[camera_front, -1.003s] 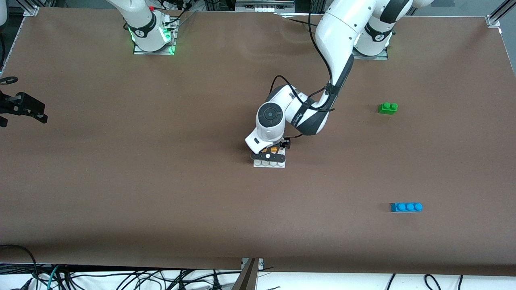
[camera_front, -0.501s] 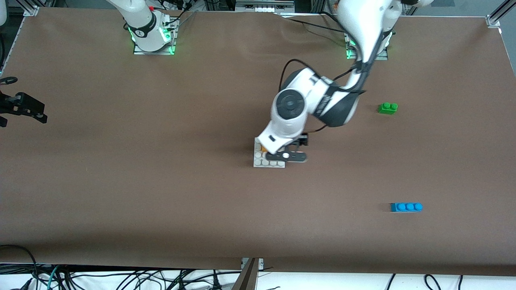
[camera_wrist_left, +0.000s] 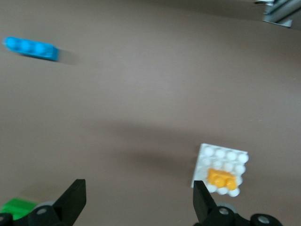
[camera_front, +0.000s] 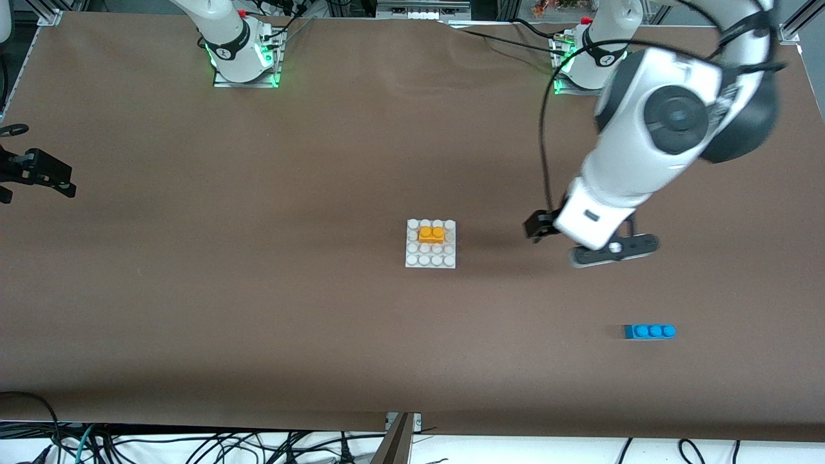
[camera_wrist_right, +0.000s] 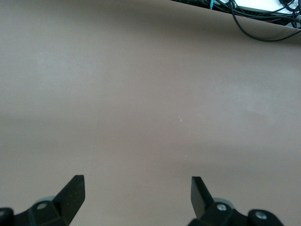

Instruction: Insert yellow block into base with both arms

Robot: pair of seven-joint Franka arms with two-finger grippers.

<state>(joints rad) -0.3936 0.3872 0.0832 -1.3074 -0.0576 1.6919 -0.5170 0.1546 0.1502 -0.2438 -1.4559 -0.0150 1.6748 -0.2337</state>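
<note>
Two arms on my feed, both w/ nothing in hand. Yellow block (camera_front: 431, 234) sits on the base (camera_front: 430, 258), studs up, in the base's second row counted from the robots' side, roughly mid-row; base lies flat near mid-table. In the left wrist view I see the same pair, block (camera_wrist_left: 221, 178) on base (camera_wrist_left: 221, 155).

Left gripper (camera_front: 590, 241) hangs in the air over bare table, toward the left arm's end, well apart from the base; left wrist view shows its fingers (camera_wrist_left: 73, 200) spread wide, nothing between them. Blue brick (camera_front: 650, 331) lies nearer the front cam than the base, toward the left arm's end; it's also in the left wrist view (camera_wrist_left: 32, 48). A bit of green brick (camera_wrist_left: 16, 207) peeks in at the edge of the left wrist view; in the front view the arm covers it.

Right gripper (camera_front: 32, 171) waits at the right arm's end of the table, by the table edge. Right wrist view shows its fingers (camera_wrist_right: 70, 194) apart over bare brown table (camera_wrist_right: 150, 94), cables (camera_wrist_right: 263, 21) past the table edge.
</note>
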